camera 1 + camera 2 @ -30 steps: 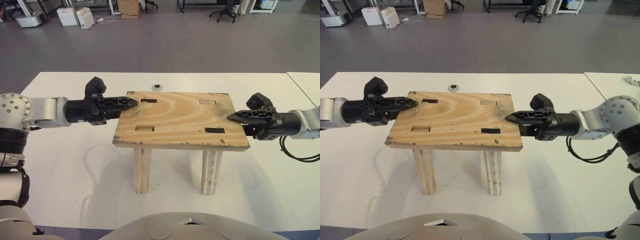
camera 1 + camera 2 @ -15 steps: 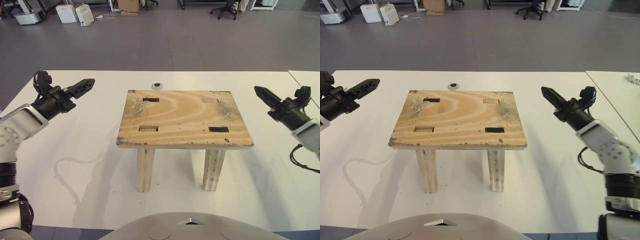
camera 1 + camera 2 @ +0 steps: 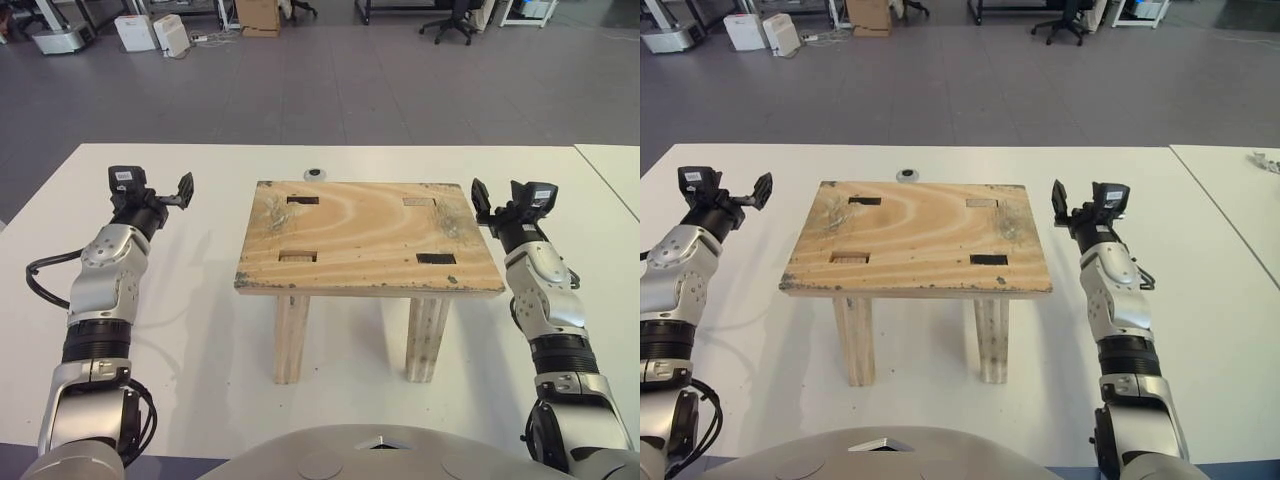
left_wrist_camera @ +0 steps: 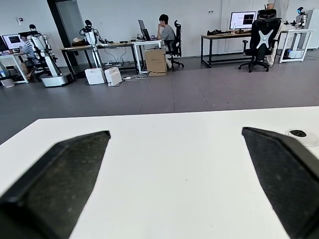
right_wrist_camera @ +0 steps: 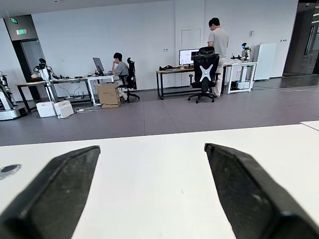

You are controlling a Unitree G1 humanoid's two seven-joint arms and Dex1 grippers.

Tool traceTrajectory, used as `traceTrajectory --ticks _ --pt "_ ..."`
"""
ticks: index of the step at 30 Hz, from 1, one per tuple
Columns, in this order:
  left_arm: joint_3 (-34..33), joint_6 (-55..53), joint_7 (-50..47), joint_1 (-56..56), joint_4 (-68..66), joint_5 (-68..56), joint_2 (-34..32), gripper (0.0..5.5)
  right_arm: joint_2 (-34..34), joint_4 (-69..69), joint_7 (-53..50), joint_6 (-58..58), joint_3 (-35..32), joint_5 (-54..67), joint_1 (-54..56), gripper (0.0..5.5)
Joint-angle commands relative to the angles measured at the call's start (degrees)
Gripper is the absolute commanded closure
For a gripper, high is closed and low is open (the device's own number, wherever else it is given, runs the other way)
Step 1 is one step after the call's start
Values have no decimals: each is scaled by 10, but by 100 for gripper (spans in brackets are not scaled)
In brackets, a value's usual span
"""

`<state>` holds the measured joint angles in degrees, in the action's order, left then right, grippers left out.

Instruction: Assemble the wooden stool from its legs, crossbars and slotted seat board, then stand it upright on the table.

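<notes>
One stool (image 3: 368, 240) stands upright mid-bench (image 3: 200, 340), showing two legs (image 3: 288, 338) under a seat (image 3: 350, 225) with four slots (image 3: 437, 259). The left gripper (image 4: 175, 132) and right gripper (image 5: 152, 147) flank it, well apart, both spread open and holding nothing. One round cap (image 3: 316, 174) lies behind.

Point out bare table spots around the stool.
Bare table lies left of the left gripper, right of the right gripper, and in front of the stool. Tight: between each gripper and the stool; a small disc sits behind it.
</notes>
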<state>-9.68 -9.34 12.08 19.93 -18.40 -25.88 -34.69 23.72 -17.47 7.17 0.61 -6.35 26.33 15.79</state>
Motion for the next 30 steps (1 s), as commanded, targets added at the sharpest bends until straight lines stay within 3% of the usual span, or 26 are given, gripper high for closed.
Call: traceTrajectory --ticks 1,7,17,30 --pt "-10 7 10 35 -24 27 19 62 -17 -24 2 13 -23 -27 30 159" --pt "-20 2 13 67 -21 48 36 62 -19 -44 8 20 -51 -54 41 159" --pt "2 -82 -27 115 90 90 56 62 40 -63 42 -19 -100 -83 39 159" --pt "-28 -172 -29 -58 307 111 70 62 69 -84 66 -33 -93 -138 62 159"
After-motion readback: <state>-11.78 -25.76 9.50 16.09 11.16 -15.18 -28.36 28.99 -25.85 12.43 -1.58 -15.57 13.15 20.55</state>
